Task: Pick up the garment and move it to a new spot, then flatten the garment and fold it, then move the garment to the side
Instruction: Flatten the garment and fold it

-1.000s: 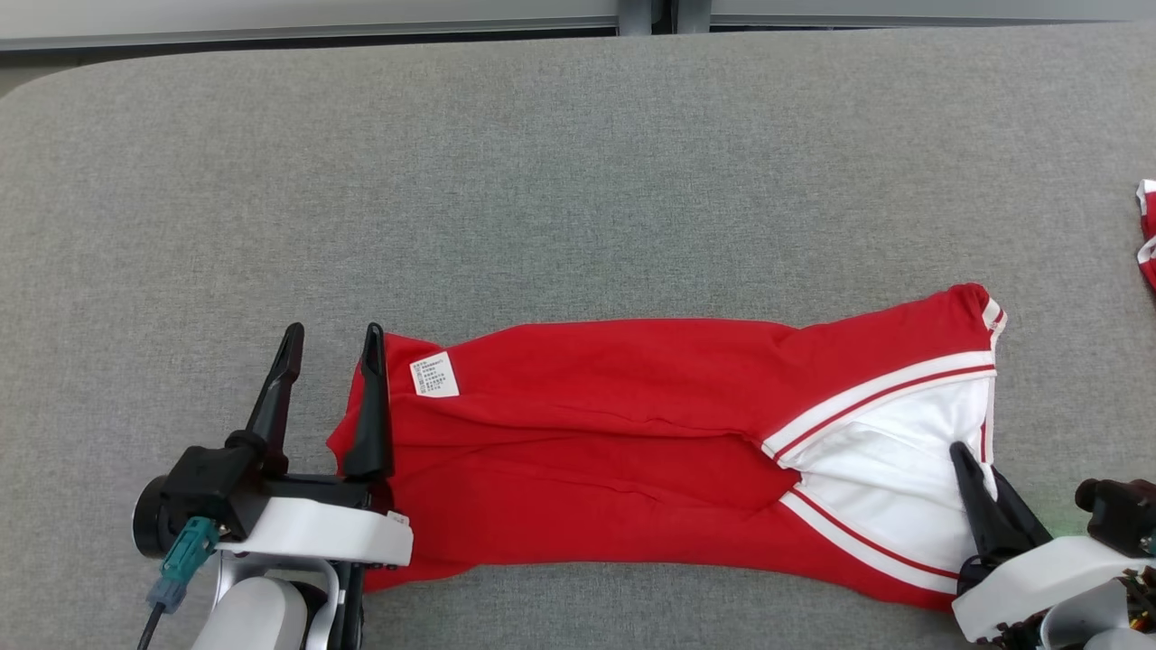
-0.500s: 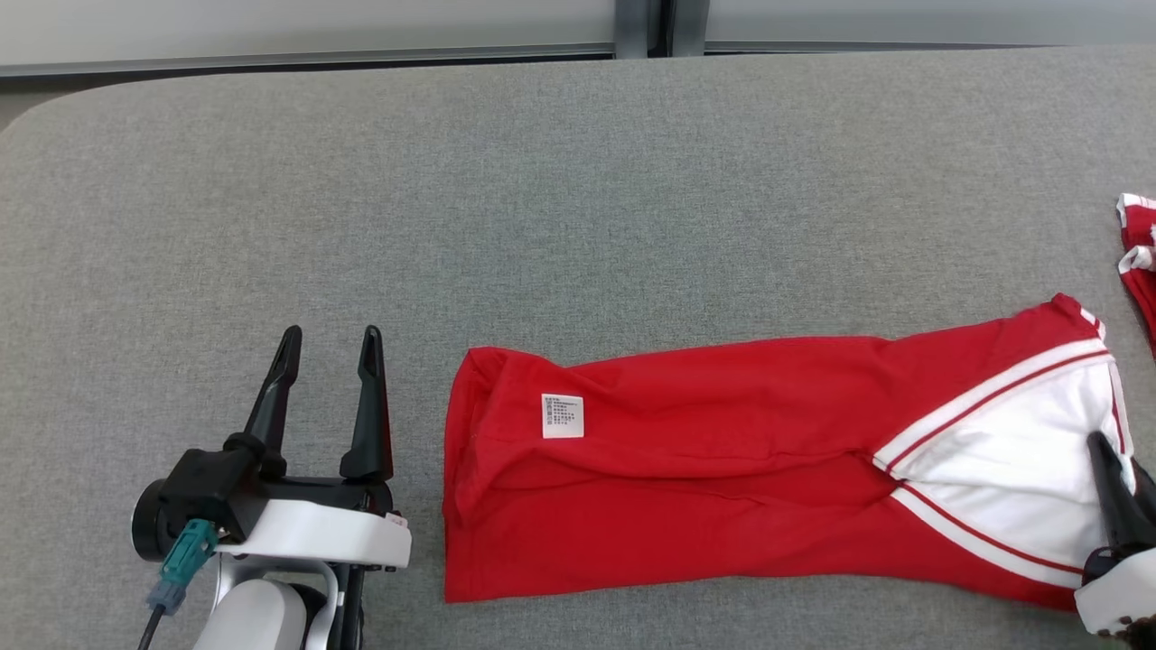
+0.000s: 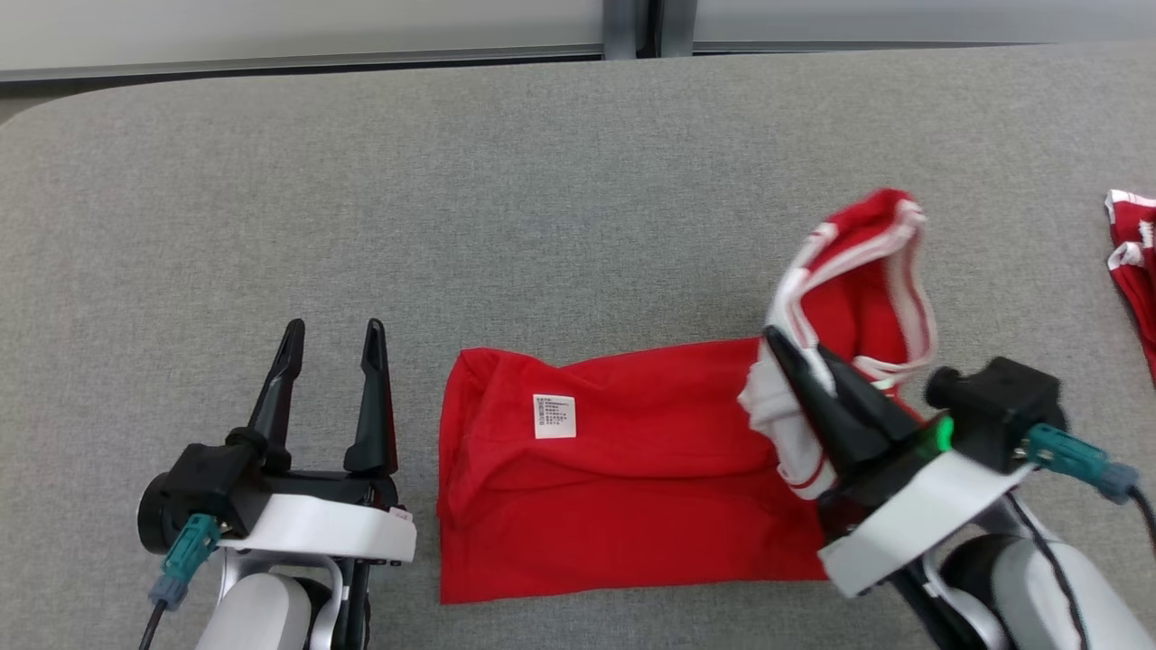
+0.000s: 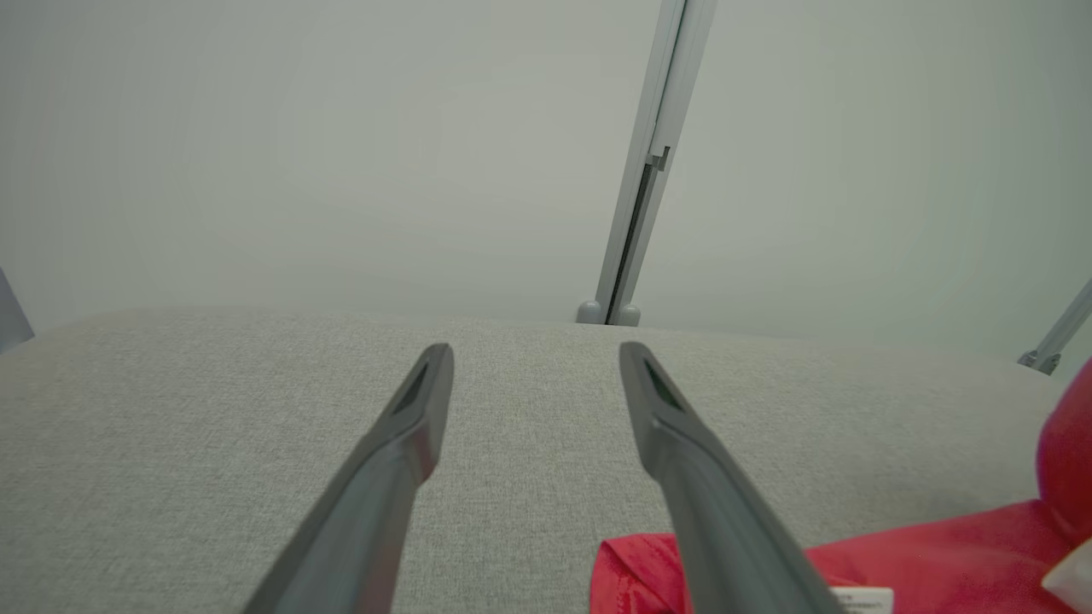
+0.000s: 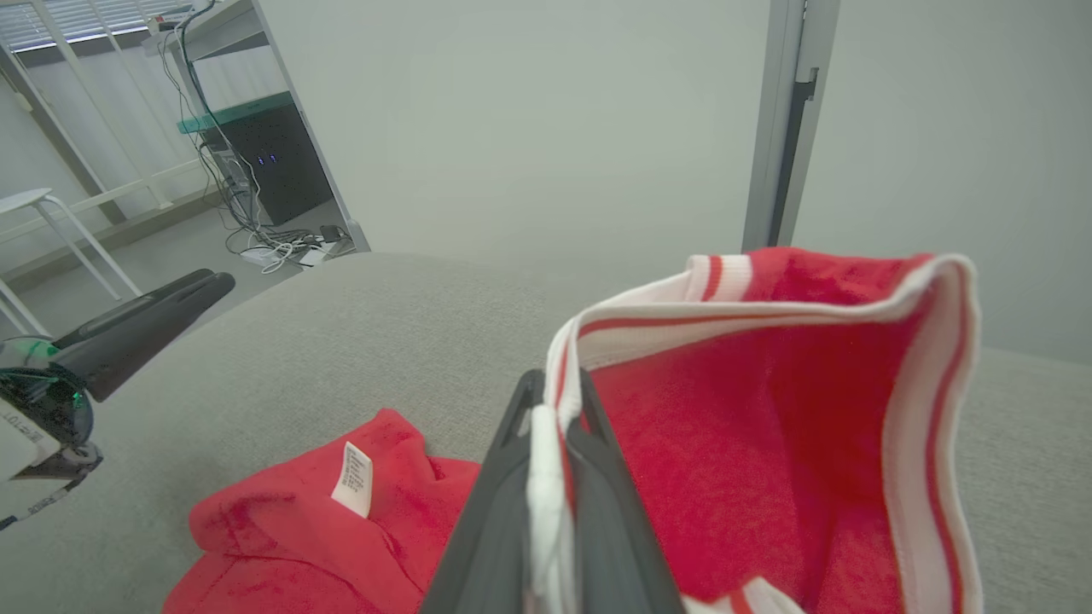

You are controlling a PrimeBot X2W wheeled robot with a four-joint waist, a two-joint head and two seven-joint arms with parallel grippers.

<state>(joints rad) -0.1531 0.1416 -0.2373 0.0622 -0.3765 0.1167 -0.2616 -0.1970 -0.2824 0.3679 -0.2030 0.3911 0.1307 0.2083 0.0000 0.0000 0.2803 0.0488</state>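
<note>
striped end of the garment (image 3: 614, 487) has been lifted off the tabletop (image 3: 542, 181) and brought inward by the right pincer (image 3: 793, 343) since half a second ago; back then it was lying flat near the right edge. garment's left end is unchanged. red body is laid flat on the tabletop at centre, white care label (image 3: 554, 416) facing up near the left end. right pincer is clamped shut on the white-and-red striped trim (image 5: 917, 426), with fabric pinched between both fingers as seen in the right wrist view. raised part is bunched open above the fingers, red inside shown. left pincer (image 3: 333, 327) is held wide open with nothing in it, just left of the garment's left edge, not touching it. another red-and-white cloth (image 3: 1133, 271) is seen at the tabletop's far right, well apart from the garment.
</note>
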